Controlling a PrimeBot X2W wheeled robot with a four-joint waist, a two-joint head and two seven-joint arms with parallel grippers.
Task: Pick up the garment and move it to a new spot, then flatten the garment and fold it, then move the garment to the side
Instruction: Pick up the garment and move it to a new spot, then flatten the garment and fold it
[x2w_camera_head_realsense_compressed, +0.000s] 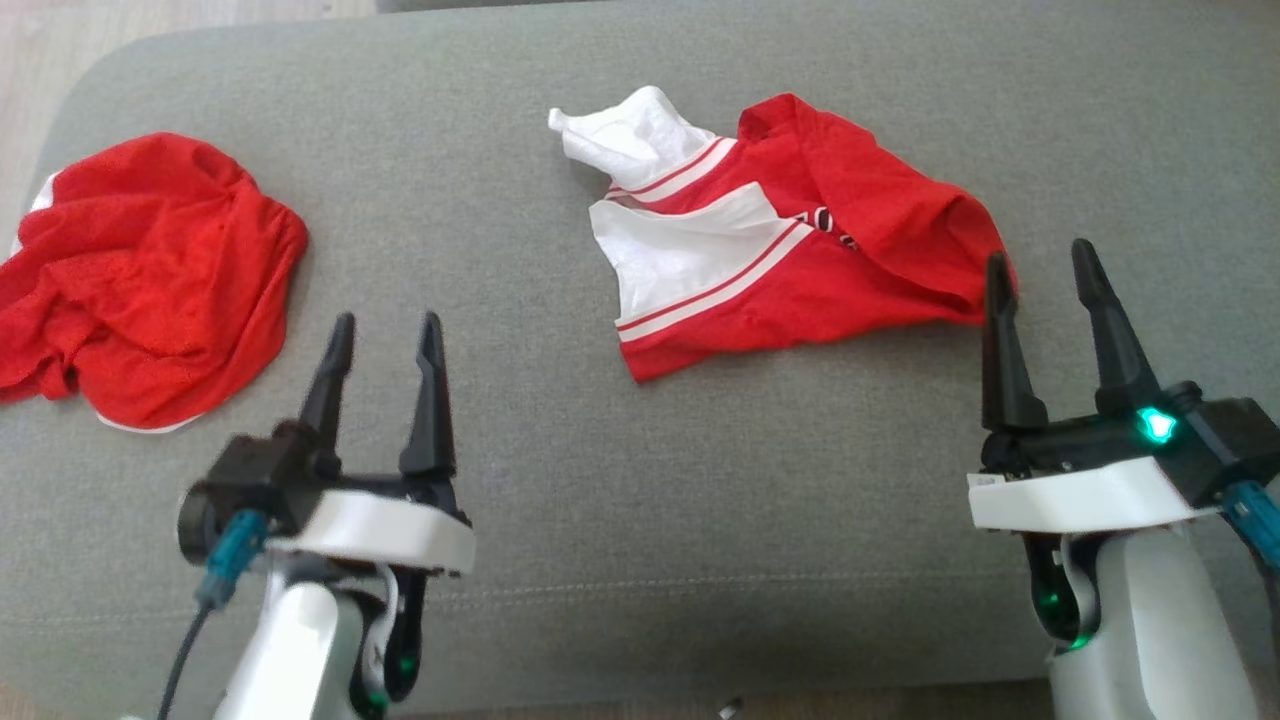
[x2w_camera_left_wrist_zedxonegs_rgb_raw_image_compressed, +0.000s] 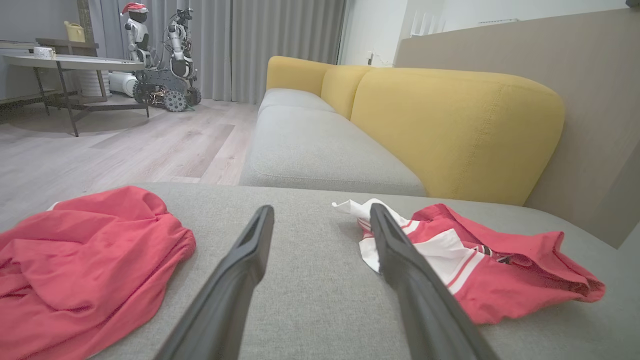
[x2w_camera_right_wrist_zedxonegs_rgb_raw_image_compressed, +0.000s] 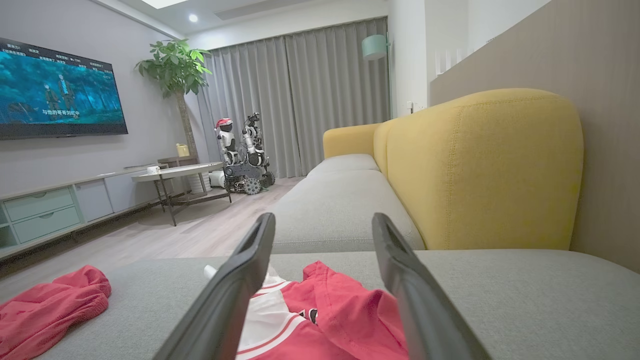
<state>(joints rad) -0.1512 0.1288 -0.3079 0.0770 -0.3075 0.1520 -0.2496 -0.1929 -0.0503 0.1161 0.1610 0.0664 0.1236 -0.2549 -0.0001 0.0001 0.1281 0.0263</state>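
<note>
Two garments lie on the grey sofa seat (x2w_camera_head_realsense_compressed: 640, 520), so I first settle which one I am after. At far left sits a crumpled plain red garment (x2w_camera_head_realsense_compressed: 150, 280), well apart from everything else. Next comes my left end effector (x2w_camera_head_realsense_compressed: 385, 330), fingers spread wide and holding nothing, hovering over bare seat between the two heaps. Right of centre lies the red-and-white jersey (x2w_camera_head_realsense_compressed: 780, 250), bunched up, its white part toward the left and a red fold rolled over along its right edge. My right end effector (x2w_camera_head_realsense_compressed: 1040, 262) is likewise wide and empty, its tips just beside that rolled edge. I judge the jersey is the one to lift, being nearest. To do it well, I'd come down on the thick red fold, pinch it firmly, and raise it clear before carrying, so nothing drags.
</note>
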